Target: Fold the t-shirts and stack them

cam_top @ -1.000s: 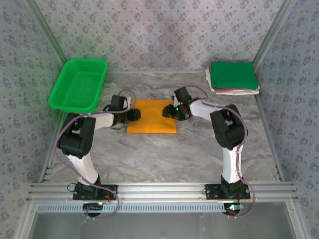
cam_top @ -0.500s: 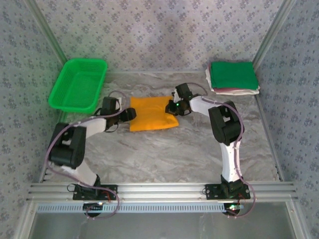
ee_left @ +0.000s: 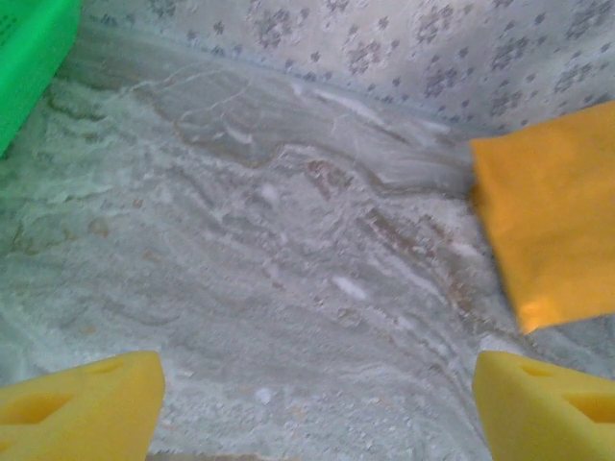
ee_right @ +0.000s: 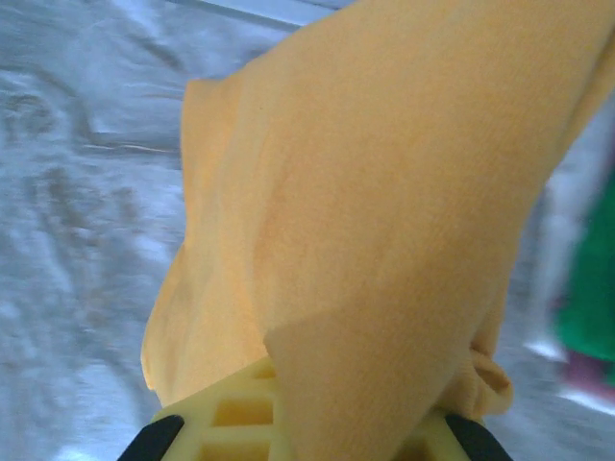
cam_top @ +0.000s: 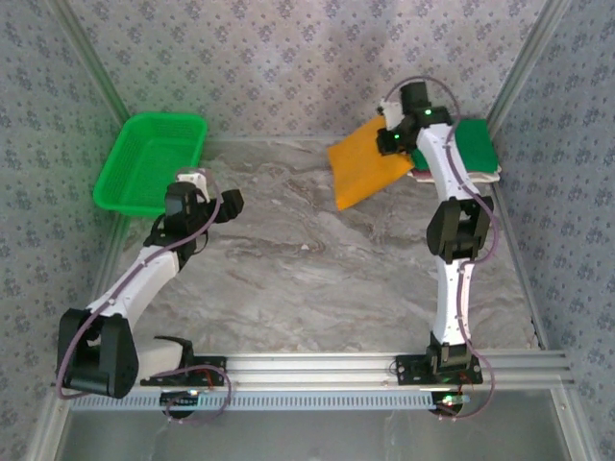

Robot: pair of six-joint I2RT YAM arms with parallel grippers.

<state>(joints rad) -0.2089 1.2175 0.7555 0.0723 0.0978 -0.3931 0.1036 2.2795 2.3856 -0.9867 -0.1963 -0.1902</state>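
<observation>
Lifted from the desk (cam_top: 317,279), the orange shirt (cam_top: 370,163) hung clamped in the right claw (cam_top: 396,142) beside the stack (cam_top: 473,144); the left claw (cam_top: 229,204) gaped apart, empty. The one-edge grip risked unfolding.

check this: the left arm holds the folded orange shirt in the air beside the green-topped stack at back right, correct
No, the right arm holds it, not the left. The top external view shows its jaws shut on the orange shirt, in the air beside the green-topped stack at back right.

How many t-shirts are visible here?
4: the orange t-shirt hangs from the right gripper; the green t-shirt tops the maroon t-shirt and white t-shirt, far right. More may be hidden.
</observation>
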